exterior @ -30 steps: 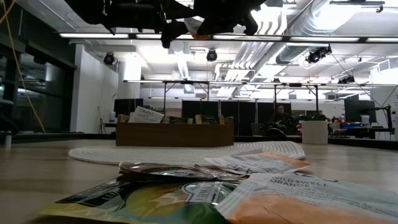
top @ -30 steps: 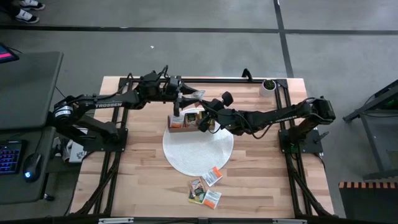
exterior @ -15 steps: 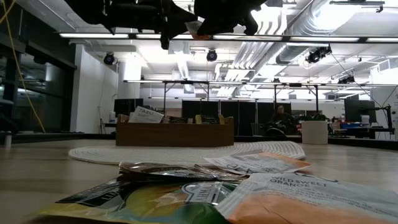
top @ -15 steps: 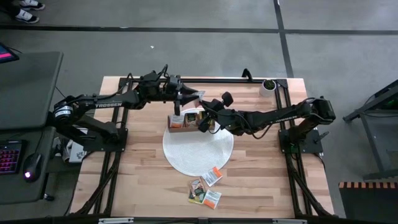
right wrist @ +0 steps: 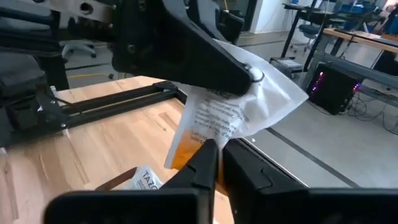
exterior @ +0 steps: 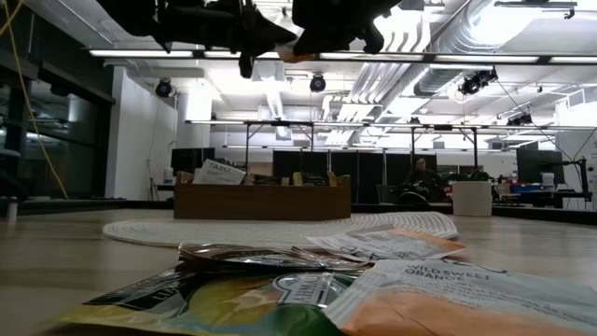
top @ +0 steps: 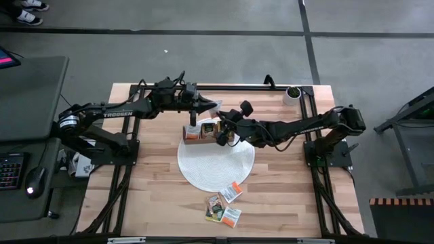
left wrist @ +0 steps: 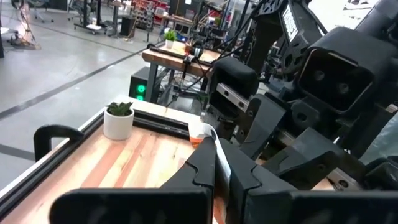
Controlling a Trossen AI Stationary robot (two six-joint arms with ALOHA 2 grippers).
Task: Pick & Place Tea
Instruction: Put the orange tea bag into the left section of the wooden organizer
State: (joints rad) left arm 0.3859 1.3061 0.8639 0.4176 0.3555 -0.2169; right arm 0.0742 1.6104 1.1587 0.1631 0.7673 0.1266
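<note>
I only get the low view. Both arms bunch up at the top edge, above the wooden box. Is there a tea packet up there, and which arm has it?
Observer: Yes. The right wrist view shows the left gripper shut on the white top of an orange-and-white tea packet.
Operator: And the right gripper?
Observer: The right gripper is at the packet's orange lower end. I cannot tell if it is gripping.
Operator: Where is this over the table?
Observer: In the high view, they meet in the air near the far side of the wooden box, which sits at the far edge of the round white mat.
</note>
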